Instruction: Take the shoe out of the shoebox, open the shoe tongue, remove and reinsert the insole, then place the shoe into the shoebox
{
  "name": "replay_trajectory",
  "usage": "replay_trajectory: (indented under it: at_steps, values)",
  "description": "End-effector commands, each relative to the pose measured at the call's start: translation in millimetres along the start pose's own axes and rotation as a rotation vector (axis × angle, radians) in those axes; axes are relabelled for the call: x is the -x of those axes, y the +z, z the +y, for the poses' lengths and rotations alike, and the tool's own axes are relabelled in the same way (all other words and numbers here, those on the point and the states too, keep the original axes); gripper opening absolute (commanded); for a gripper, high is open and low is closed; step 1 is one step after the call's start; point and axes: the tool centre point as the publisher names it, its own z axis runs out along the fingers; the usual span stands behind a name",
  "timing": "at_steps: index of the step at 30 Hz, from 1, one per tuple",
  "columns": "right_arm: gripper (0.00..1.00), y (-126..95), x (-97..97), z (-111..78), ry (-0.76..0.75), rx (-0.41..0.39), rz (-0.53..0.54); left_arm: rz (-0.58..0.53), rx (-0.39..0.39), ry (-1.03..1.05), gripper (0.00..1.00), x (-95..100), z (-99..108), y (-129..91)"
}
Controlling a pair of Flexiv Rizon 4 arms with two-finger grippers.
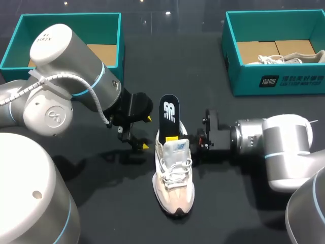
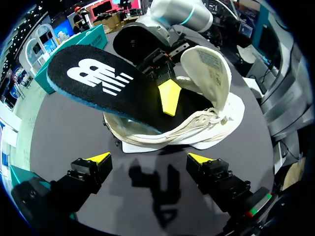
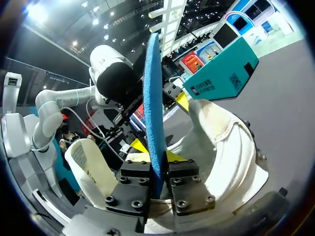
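Note:
A cream sneaker (image 1: 173, 175) lies on the black table (image 1: 244, 203), toe toward the front edge, with its tongue (image 2: 209, 66) folded open. The black insole (image 1: 170, 113) with a blue underside (image 3: 153, 98) sticks out of the heel opening (image 2: 197, 105). My right gripper (image 1: 172, 138) reaches into the shoe from the right and is shut on the insole (image 2: 93, 81), one finger (image 3: 183, 169) on each face. My left gripper (image 1: 146, 132) hangs open just left of the shoe (image 2: 216, 125), its yellow tips (image 2: 98, 158) wide apart and holding nothing. The shoe's heel (image 3: 221, 142) wraps around the insole.
An open teal shoebox (image 1: 119, 30) stands at the back left, partly hidden by my left arm (image 1: 56, 81). A second teal shoebox (image 1: 277, 84) at the back right holds another pale shoe (image 1: 289, 58). My right arm (image 1: 274, 142) lies across the table's right side.

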Motion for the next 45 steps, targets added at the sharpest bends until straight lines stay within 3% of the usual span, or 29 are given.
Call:
replay_trajectory:
  at_steps: [1, 21, 23, 26, 35, 45]
  values:
    - [0.32, 4, -3.6, 8.6, -0.016, -0.027, 0.005, -0.002, 0.0, 0.001, 1.0, -0.9, 1, 0]
    - [0.29, 0, -7.3, 39.8, -0.106, -0.058, 0.0, -0.002, 0.0, 0.001, 1.0, -0.9, 1, 0]
    - [0.22, -1, -4.8, 41.8, -0.102, -0.048, 0.002, -0.002, 0.0, 0.001, 1.0, -0.9, 1, 0]
    - [0.0, -1, -0.7, 43.2, -0.089, -0.037, 0.005, -0.002, 0.0, 0.001, 1.0, -0.9, 1, 0]
    - [0.0, -4, 7.3, 27.0, -0.025, -0.017, 0.05, -0.002, 0.0, 0.001, 1.0, -0.9, 1, 0]
    - [0.0, -1, 0.9, -4.4, 0.039, 0.005, 0.064, -0.002, 0.0, 0.001, 1.0, -0.9, 1, 0]
